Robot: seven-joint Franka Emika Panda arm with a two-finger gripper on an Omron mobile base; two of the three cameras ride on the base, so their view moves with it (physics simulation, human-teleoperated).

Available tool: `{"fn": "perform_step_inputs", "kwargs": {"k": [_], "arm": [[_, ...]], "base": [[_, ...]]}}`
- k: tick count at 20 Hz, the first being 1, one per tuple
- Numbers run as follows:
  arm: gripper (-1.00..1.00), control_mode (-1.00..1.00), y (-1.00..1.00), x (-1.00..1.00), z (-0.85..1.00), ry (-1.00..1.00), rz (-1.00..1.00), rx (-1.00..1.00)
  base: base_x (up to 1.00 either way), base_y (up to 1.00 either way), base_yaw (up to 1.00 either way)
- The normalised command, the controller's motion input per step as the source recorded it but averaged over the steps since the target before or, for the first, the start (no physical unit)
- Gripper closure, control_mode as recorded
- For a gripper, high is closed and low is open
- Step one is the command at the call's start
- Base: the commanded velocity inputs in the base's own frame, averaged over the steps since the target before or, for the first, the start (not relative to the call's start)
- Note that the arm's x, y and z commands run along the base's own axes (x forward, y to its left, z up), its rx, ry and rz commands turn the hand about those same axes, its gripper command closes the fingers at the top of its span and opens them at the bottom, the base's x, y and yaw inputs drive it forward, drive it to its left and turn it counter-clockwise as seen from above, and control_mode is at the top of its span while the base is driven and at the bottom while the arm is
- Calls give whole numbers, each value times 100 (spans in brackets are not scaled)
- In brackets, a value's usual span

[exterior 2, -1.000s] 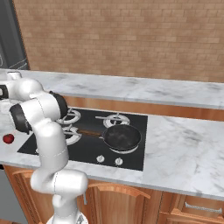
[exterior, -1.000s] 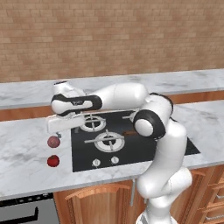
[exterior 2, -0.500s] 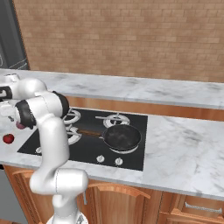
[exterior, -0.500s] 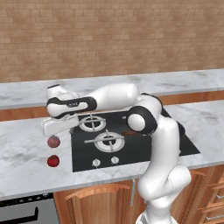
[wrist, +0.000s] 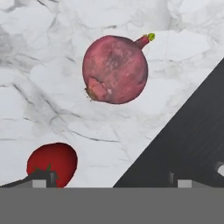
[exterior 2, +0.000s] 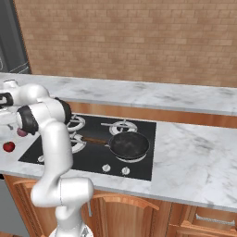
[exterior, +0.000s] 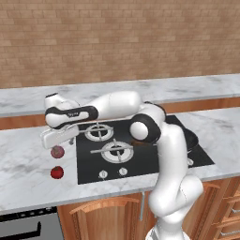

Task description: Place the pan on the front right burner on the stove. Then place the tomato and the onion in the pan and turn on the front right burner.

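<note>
The black pan sits on the front right burner of the stove, its wooden handle pointing left; in the left base view my arm hides most of the pan. The onion and the tomato lie on the marble counter left of the stove. My gripper hangs open just above the onion. In the hand view the onion is centred ahead, the tomato is by one fingertip, and the gripper holds nothing.
White knobs line the stove's front edge. The stove's black corner lies close beside the onion. A raised marble ledge and a brick wall stand behind the counter. A dark appliance stands at the far left.
My hand has shifted a little left and down, closer over the onion. The jaws stayed open; onion, tomato and pan have not moved.
</note>
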Motion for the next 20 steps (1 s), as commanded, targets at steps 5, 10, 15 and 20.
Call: {"fn": "perform_step_inputs", "kwargs": {"k": [5,10,15,20], "arm": [[-100,-100,2,0,-12,0,9,1],[-100,-100,0,10,-20,0,9,2],[-100,-100,4,17,-18,0,10,3],[-100,-100,9,11,-12,0,11,4]], "base": [[0,0,0],[0,0,0],[0,0,0],[0,0,0]]}}
